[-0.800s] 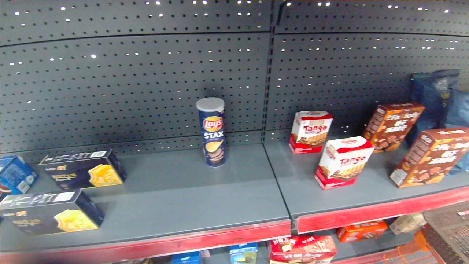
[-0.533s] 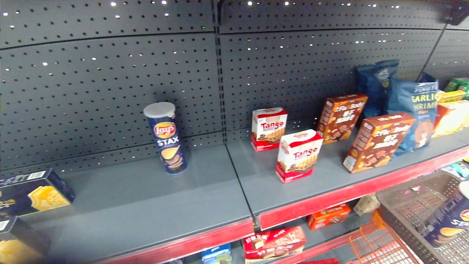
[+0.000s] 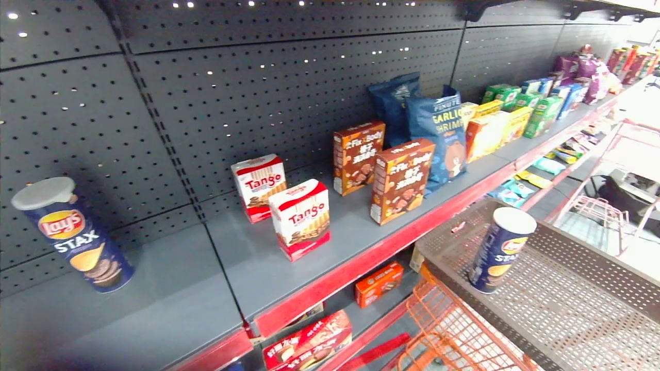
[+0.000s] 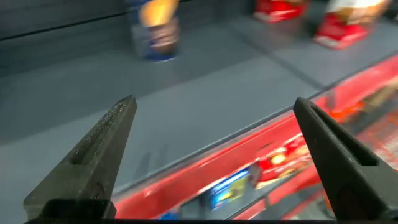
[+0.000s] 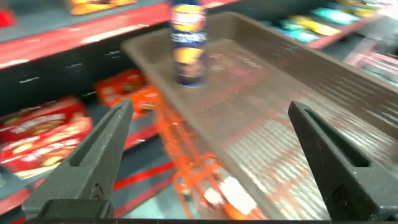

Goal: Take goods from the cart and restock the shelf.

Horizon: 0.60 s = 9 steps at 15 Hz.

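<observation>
A dark blue chip can (image 3: 72,234) with a grey lid stands on the grey shelf (image 3: 170,314) at the left. A second chip can (image 3: 501,250) stands upright in the cart's grey perforated basket (image 3: 577,304) at the lower right. My left gripper (image 4: 214,102) is open over the shelf's front edge, with the shelf can (image 4: 155,31) farther back. My right gripper (image 5: 211,106) is open and empty, short of the cart can (image 5: 188,43), which stands in the basket (image 5: 292,87).
Two red-and-white wafer boxes (image 3: 301,219), two brown boxes (image 3: 399,180) and blue bags (image 3: 435,134) line the shelf to the right. The cart's orange frame (image 3: 448,335) sits below the basket. A few packs (image 5: 43,134) sit on the lower shelf.
The head camera has swung to the right, bringing the cart basket and its can into view. The goods on the shelf have not moved.
</observation>
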Available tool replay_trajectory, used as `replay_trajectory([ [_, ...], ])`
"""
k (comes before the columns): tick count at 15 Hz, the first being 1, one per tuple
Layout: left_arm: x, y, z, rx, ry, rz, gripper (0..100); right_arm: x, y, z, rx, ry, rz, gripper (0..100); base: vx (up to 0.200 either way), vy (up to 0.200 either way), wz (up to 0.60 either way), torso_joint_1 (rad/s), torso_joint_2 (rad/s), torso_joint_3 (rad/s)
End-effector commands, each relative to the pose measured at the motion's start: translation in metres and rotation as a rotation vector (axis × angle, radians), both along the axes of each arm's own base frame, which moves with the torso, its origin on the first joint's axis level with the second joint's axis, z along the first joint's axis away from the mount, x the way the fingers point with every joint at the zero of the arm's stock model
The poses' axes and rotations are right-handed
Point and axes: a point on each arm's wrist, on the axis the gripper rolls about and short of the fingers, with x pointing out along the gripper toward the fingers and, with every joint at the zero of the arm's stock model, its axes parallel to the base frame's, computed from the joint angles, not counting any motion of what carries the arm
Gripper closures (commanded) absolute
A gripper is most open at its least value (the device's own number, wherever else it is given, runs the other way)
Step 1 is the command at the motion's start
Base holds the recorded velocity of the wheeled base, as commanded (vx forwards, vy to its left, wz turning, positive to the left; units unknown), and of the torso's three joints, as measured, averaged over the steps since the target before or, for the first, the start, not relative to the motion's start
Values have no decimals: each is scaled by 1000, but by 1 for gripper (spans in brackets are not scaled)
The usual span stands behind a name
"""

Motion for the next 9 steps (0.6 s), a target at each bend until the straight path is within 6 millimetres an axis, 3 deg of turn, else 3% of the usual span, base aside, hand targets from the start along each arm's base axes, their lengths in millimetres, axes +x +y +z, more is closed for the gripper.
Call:
replay_trajectory([
  [1, 0, 0, 0, -1, 1, 0, 0, 0, 0, 0, 0, 2, 1, 0, 0, 0, -600, 2, 2, -2],
  [4, 0, 0, 0, -1, 1, 0, 0, 0, 0, 0, 0, 2, 1, 0, 0, 0, -600, 4, 5, -2],
  [9, 0, 0, 0, -1, 2, 0, 0, 0, 0, 0, 0, 0, 1, 0, 0, 0, 0, 0, 0, 0],
])
